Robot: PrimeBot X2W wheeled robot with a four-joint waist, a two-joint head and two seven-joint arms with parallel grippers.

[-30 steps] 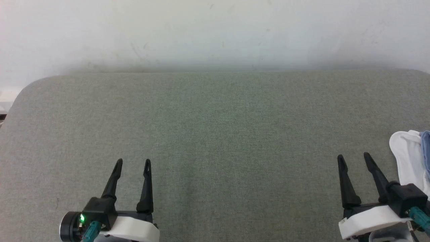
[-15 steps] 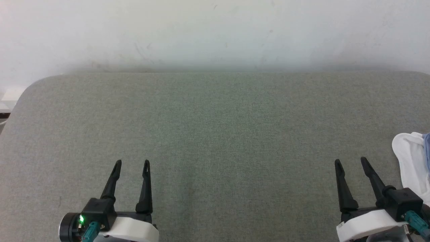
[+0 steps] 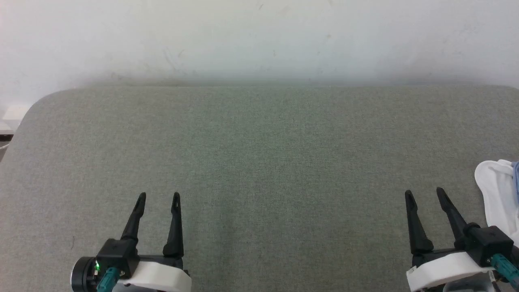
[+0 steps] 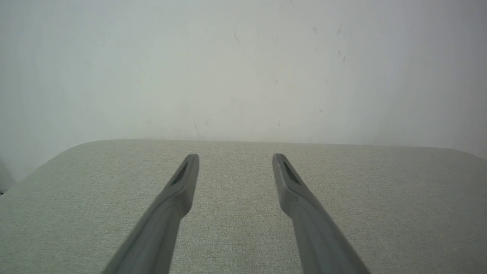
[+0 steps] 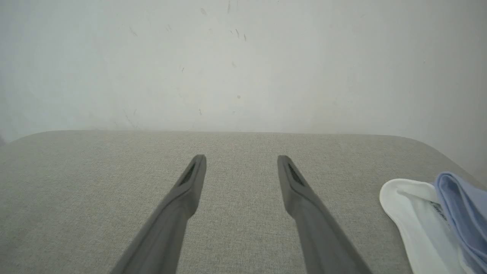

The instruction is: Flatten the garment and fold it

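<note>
The garment (image 3: 499, 194) lies at the table's far right edge, mostly cut off by the frame: a white collar part and a thin strip of light blue fabric. In the right wrist view the garment (image 5: 437, 224) shows its white collar with light blue knit folded beside it at the lower right. My right gripper (image 3: 425, 194) stands open just left of it, apart from the cloth, with nothing between its fingers (image 5: 190, 182). My left gripper (image 3: 158, 196) stands open at the lower left over bare table, far from the garment; its fingers (image 4: 182, 182) hold nothing.
A grey-green fabric-covered table (image 3: 259, 154) with rounded corners spans the view. A pale wall (image 3: 259, 36) rises directly behind its far edge. The table's left corner (image 3: 24, 117) drops off to the floor.
The head camera has shifted a little, so less of the garment shows at the right edge. Both grippers keep their open pose, and the right one sits slightly lower in view.
</note>
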